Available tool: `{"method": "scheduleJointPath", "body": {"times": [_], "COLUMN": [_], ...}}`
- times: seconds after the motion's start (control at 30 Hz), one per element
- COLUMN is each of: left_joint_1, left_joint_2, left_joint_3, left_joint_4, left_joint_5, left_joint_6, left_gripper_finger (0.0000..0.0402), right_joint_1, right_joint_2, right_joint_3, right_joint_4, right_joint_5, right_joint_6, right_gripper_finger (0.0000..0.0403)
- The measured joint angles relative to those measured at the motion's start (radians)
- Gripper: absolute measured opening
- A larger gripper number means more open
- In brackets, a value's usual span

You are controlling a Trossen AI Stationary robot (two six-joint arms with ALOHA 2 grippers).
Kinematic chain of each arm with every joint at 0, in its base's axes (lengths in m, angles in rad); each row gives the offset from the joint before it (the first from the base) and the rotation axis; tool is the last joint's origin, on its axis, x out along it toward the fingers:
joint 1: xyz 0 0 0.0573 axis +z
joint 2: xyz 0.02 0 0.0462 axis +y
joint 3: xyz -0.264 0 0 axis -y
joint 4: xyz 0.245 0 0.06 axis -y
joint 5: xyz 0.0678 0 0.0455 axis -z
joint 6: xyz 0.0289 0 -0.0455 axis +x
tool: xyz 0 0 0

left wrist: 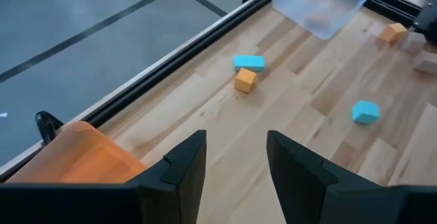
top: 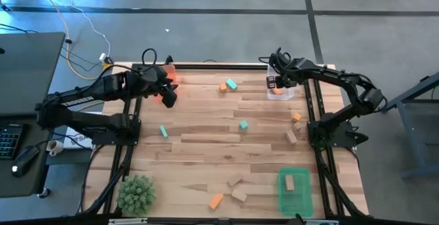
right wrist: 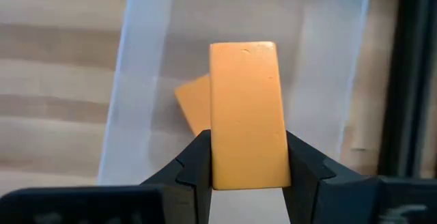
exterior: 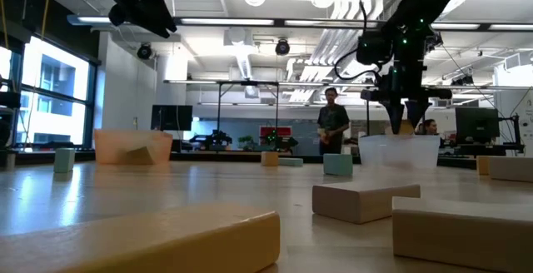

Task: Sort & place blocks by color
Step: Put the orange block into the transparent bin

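My right gripper (right wrist: pixel 247 159) is shut on an orange cuboid block (right wrist: pixel 244 108) and hangs over the clear tray (top: pixel 281 92) at the table's far right. A second orange block (right wrist: pixel 194 104) lies in that tray. My left gripper (left wrist: pixel 235 142) is open, high beside the orange tray (left wrist: pixel 75 157) at the far left, touching nothing. Loose on the table lie a teal block (top: pixel 232 84) next to an orange one (top: pixel 223 86), two more teal blocks (top: pixel 243 125) (top: pixel 163 131), and tan blocks (top: pixel 291 137) (top: pixel 239 195). My right gripper pinches the orange block between its two fingers, one on each long side, near one end (right wrist: pixel 246 166). The fingers (exterior: pixel 405 111) come from above, pointing down. The block is lifted clear, above the clear tray (exterior: pixel 400 151), and reaches out past the fingertips.
A green tray (top: pixel 295 197) with one tan block (top: pixel 289 182) stands at the near right. A spiky green plant (top: pixel 136 193) sits at the near left corner. Further orange blocks (top: pixel 296 117) (top: pixel 215 201) lie loose. Black rails border the table. A person (exterior: pixel 333 127) stands in the room beyond.
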Motion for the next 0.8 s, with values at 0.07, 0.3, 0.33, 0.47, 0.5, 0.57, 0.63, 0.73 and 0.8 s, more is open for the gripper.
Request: {"method": "scheduleJointPath", "body": {"times": [0.07, 0.3, 0.33, 0.47, 0.5, 0.57, 0.63, 0.73, 0.8], "left_joint_1": [0.005, 0.007, 0.007, 0.007, 0.007, 0.007, 0.007, 0.007, 0.007], "left_joint_2": [0.000, 0.000, 0.000, 0.000, 0.000, 0.000, 0.000, 0.000, 0.000], "left_joint_3": [0.000, 0.000, 0.000, 0.000, 0.000, 0.000, 0.000, 0.000, 0.000], "left_joint_4": [0.000, 0.000, 0.001, 0.000, 0.000, 0.000, 0.000, 0.000, 0.000], "left_joint_5": [0.000, 0.047, 0.056, 0.076, 0.079, 0.080, 0.080, 0.088, 0.114], "left_joint_6": [0.000, 0.002, 0.002, 0.002, 0.002, 0.001, 0.000, 0.000, 0.000], "left_gripper_finger": [0.0141, 0.0141, 0.0141, 0.0141, 0.0141, 0.0141, 0.0141, 0.0141, 0.0141], "right_joint_1": [-0.004, -0.004, -0.004, -0.004, -0.004, -0.004, -0.004, -0.004, -0.003], "right_joint_2": [0.000, 0.000, 0.000, 0.000, 0.000, 0.000, 0.000, 0.000, 0.000], "right_joint_3": [-0.009, -0.020, -0.020, -0.019, -0.020, -0.019, -0.019, -0.011, 0.004], "right_joint_4": [0.005, 0.010, 0.012, 0.014, 0.013, 0.014, 0.015, 0.010, 0.004], "right_joint_5": [-0.017, -0.049, -0.048, -0.046, -0.039, -0.029, -0.027, -0.023, -0.049], "right_joint_6": [0.005, 0.008, 0.008, 0.007, 0.007, 0.007, 0.000, -0.027, -0.036], "right_gripper_finger": [0.0107, 0.0111, 0.0117, 0.0145, 0.0150, 0.0159, 0.0166, 0.0173, 0.0175]}}
